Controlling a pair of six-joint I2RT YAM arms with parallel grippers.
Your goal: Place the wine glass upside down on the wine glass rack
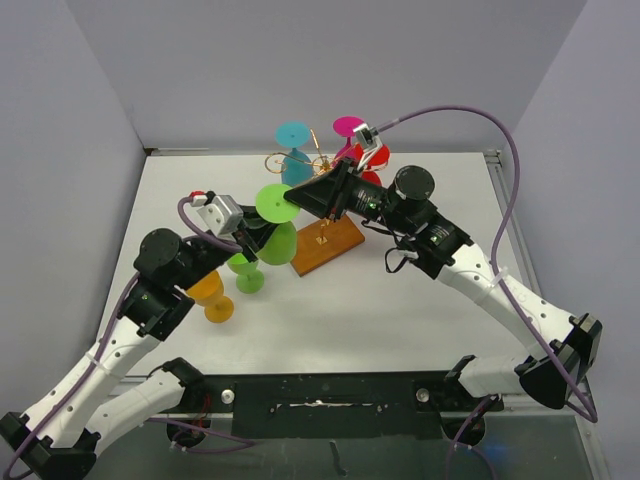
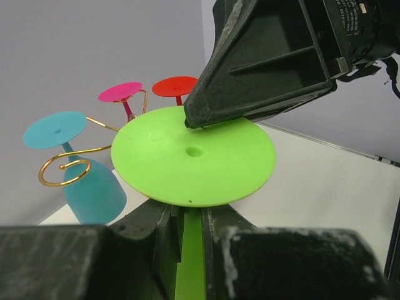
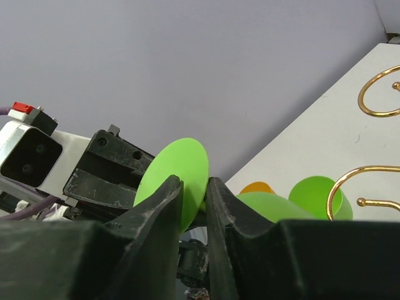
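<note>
Wine glass (image 1: 278, 205) foot-up, left gripper (image 2: 190, 226) pinching stem (right gripper (image 3: 192, 190), outstretched, its foot)

- Back wall (image 1: 330, 60) across the top, plain pale lavender-grey, evenly lit.
- Left wall (image 1: 50, 150) and right wall (image 1: 590, 120) angle in on either side, same flat colour, boxing the space in like a booth.
- White table (image 1: 400, 310) fills the middle, matte, with only soft, short shadows falling on it.
- Thin metal rail (image 1: 492, 153) edges the table at its far right corner and runs down the right side.
- Both wrist views show that same grey wall colour behind everything, meeting the table in a straight line.
</note>
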